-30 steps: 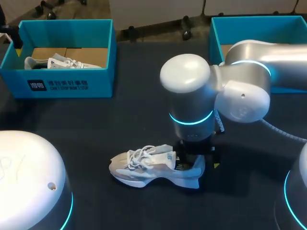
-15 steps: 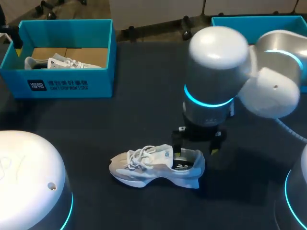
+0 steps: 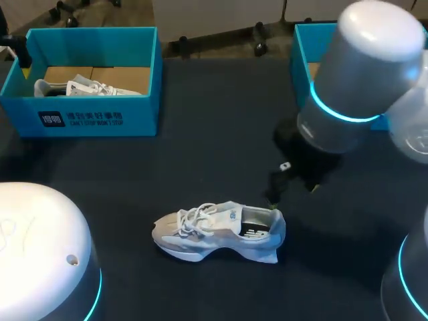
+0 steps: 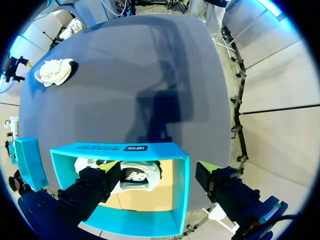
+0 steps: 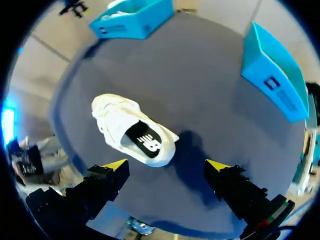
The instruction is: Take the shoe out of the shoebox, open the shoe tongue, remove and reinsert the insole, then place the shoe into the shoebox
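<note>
Lifted toward the upper right, right gripper (image 5: 167, 165) hangs wide and empty, likely because the insole (image 3: 255, 231) sits back inside the shoe (image 3: 217, 233) at lower centre.

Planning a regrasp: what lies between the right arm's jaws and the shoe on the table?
Only bare table, seen in the right wrist view.

The white shoe (image 5: 132, 131) lies ahead of the spread fingers (image 5: 116, 165).
</note>
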Tool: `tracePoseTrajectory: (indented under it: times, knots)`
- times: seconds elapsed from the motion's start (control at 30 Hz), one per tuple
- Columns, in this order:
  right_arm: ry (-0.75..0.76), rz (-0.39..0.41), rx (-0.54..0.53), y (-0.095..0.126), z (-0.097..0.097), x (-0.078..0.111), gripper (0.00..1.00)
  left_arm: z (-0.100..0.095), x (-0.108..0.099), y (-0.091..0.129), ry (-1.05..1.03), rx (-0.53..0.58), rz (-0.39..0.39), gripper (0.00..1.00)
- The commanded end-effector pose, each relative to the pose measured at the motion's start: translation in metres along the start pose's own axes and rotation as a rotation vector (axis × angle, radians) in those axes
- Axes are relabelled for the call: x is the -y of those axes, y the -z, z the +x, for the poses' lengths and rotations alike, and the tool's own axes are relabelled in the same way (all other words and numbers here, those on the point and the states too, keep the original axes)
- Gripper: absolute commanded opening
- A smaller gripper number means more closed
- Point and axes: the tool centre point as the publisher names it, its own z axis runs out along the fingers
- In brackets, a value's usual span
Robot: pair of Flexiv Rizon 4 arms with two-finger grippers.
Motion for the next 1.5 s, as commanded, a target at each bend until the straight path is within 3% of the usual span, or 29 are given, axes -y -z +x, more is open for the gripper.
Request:
tracePoseTrajectory:
  times: [0.03, 0.23, 0.33, 0.4, 0.5, 0.67, 0.7, 1.2, 1.37, 1.5]
  knots:
    - [0.147, -0.111, -0.326, 0.001, -0.011, 0.015, 1.00, 0.000, 0.000, 0.000, -0.001, -0.002, 0.000, 1.00]
    - [0.147, -0.111, -0.326, 0.001, -0.011, 0.015, 1.00, 0.000, 0.000, 0.000, -0.001, -0.002, 0.000, 1.00]
    - [0.298, -0.245, -0.385, 0.012, -0.007, 0.012, 1.00, 0.000, 0.000, 0.000, -0.001, -0.002, 0.000, 1.00]
    - [0.357, -0.298, -0.391, 0.012, -0.016, 0.014, 1.00, 0.000, 0.000, 0.000, -0.001, -0.002, 0.000, 1.00]
    - [0.501, -0.448, -0.529, 0.012, -0.030, 0.020, 1.00, 0.000, 0.000, 0.000, -0.001, -0.002, 0.000, 1.00]
    - [0.687, -0.639, -0.610, 0.002, -0.044, 0.031, 1.00, 0.000, 0.000, 0.000, -0.001, -0.002, 0.000, 1.00]
    - [0.703, -0.619, -0.650, -0.003, -0.046, 0.033, 1.00, 0.000, 0.000, 0.000, -0.001, -0.002, 0.000, 1.00]
    - [0.703, -0.619, -0.650, -0.003, -0.046, 0.033, 1.00, 0.000, 0.000, 0.000, -0.001, -0.002, 0.000, 1.00]
    - [0.637, -0.685, -0.583, -0.032, -0.051, 0.048, 1.00, 0.000, 0.000, 0.000, -0.001, -0.002, 0.000, 1.00]
    - [0.649, -0.726, -0.551, -0.040, -0.051, 0.055, 1.00, 0.000, 0.000, 0.000, -0.001, -0.002, 0.000, 1.00]
